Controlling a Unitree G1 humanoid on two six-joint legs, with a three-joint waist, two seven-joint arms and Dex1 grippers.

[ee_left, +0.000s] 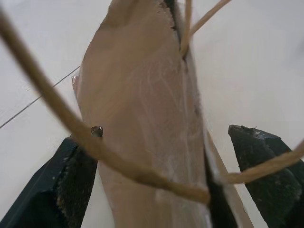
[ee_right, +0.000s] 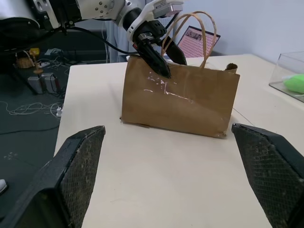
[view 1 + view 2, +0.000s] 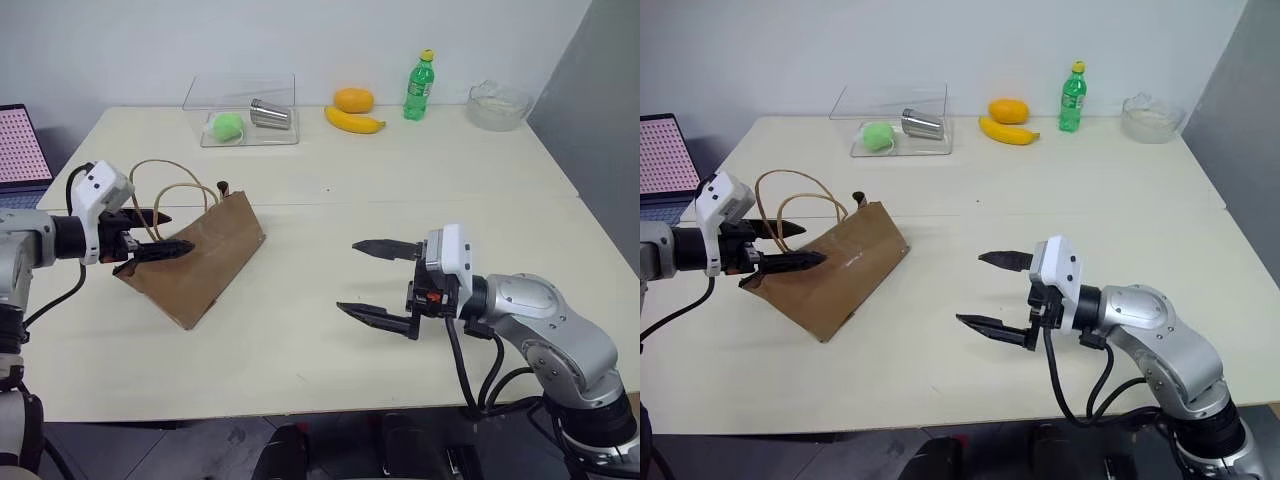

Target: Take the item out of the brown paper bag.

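The brown paper bag (image 3: 205, 268) stands on the table at the left, leaning, with its cord handles (image 3: 172, 175) looping above its top edge. My left gripper (image 3: 160, 232) is open at the bag's near end. One finger (image 2: 156, 61) lies against the bag's outer face and the other sits behind the top edge, among the handles. In the left wrist view the bag's top (image 1: 142, 118) runs between the two fingers (image 1: 66, 190). The item is hidden inside the bag. My right gripper (image 3: 348, 276) hangs open and empty over the table's middle, pointing towards the bag.
Along the back of the table are a clear box (image 3: 245, 112) holding a green ball and a metal cup, an orange fruit (image 3: 353, 99), a banana (image 3: 354, 121), a green soda bottle (image 3: 420, 86) and a glass bowl (image 3: 497, 105). A laptop (image 3: 18, 150) sits at the far left.
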